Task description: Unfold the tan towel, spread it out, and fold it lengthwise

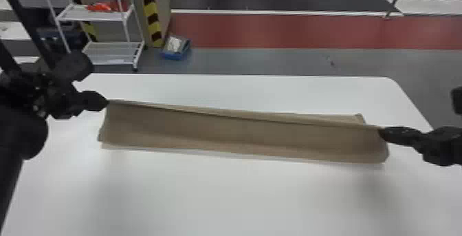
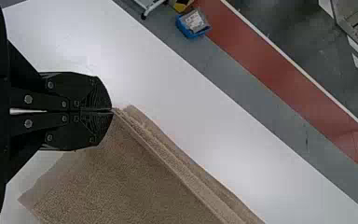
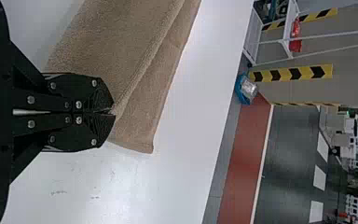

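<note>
My left gripper [image 1: 107, 102] is shut on the far left corner of the tan towel [image 1: 240, 132], whose long strip runs across the white table. At the strip's right end, my right gripper [image 1: 381, 130] is shut on the other end of the same edge. This edge stands raised between them, with a further layer of cloth lying behind it. In the left wrist view, the left gripper [image 2: 113, 110] pinches a corner of the towel [image 2: 130, 172]. The right gripper [image 3: 113, 112] in the right wrist view holds the towel [image 3: 135, 60] by its edge.
The white table [image 1: 240, 197] extends in front of the towel and behind it. Past its far edge, a white shelf rack [image 1: 113, 53] and a blue bin [image 1: 176, 47] stand on the floor.
</note>
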You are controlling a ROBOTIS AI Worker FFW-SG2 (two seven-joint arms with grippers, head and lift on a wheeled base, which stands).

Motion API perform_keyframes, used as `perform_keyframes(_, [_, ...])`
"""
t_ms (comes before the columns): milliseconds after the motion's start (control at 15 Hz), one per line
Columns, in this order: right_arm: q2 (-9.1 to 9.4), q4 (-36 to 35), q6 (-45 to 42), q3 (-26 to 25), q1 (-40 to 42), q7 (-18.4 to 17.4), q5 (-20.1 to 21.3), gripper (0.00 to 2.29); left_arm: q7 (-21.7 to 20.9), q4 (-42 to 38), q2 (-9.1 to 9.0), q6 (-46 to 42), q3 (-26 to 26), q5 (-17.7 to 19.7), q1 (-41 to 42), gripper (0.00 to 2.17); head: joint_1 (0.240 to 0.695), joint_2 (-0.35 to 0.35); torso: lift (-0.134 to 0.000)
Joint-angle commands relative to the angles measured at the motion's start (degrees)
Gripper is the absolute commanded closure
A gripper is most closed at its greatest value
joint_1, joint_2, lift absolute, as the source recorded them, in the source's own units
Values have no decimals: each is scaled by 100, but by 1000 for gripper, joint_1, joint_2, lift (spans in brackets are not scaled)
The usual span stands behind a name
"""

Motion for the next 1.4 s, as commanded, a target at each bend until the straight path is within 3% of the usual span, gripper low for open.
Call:
perform_keyframes(0, [-6,130,37,51,-94,-2,45,1268,30,253,14,-6,-68,-99,-121,1416,695,-18,-123])
perform_keyframes(400, [3,341,231,297,-455,7,36,1268,-58,516,22,12,-147,-284,-324,1416,695,-7,-123])
perform_keyframes(667, [-32,323,231,262,-428,192,10,1268,-664,138,488,12,81,-134,-95,1416,695,7,-123])
perform_keyframes(800, [-6,367,266,333,-534,218,45,1268,-769,130,611,29,37,-143,-104,1416,695,31,-123])
perform_keyframes(1333, [214,789,319,825,-1096,130,194,1264,-497,657,356,12,-455,-398,-508,1416,695,59,-123])
